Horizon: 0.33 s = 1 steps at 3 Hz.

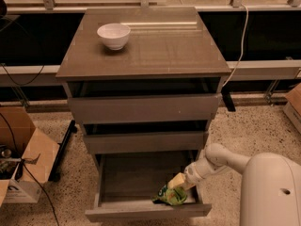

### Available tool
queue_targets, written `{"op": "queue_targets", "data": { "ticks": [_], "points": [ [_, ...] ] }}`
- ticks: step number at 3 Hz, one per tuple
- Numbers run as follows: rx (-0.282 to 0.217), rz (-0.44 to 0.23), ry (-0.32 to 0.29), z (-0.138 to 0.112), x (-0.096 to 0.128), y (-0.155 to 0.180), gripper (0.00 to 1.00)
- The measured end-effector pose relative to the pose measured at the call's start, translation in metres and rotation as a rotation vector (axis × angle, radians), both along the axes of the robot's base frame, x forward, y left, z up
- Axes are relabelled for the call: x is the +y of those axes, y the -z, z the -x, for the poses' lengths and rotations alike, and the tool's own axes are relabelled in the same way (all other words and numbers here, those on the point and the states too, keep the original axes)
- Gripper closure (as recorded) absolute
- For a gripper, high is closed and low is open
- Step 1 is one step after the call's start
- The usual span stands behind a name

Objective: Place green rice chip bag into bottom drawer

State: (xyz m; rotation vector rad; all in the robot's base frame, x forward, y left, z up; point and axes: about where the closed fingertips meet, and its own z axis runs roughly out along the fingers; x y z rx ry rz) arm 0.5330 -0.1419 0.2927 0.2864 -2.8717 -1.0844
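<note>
Down in the front right corner of the open bottom drawer (131,179), the green rice chip bag (170,195) sits on the drawer floor. The gripper (178,182) is just above it, letting go of the bag's top. A white bowl (114,35) stands on the grey cabinet (160,51).

Jaws in bottom drawer (127,179); left free

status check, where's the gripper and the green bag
Gripper low inside the pulled-out grey bottom drawer, against the crinkly bright-green rice chip bag. Bag in drawer's front right corner. Nothing blocking; round white bowl up on cabinet top.
</note>
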Motion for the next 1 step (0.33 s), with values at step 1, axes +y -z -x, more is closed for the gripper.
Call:
{"op": "queue_targets", "data": {
  "ticks": [1],
  "points": [
    [0.003, -0.001, -0.002, 0.0011, 0.0015, 0.0012, 0.00]
  ]
}}
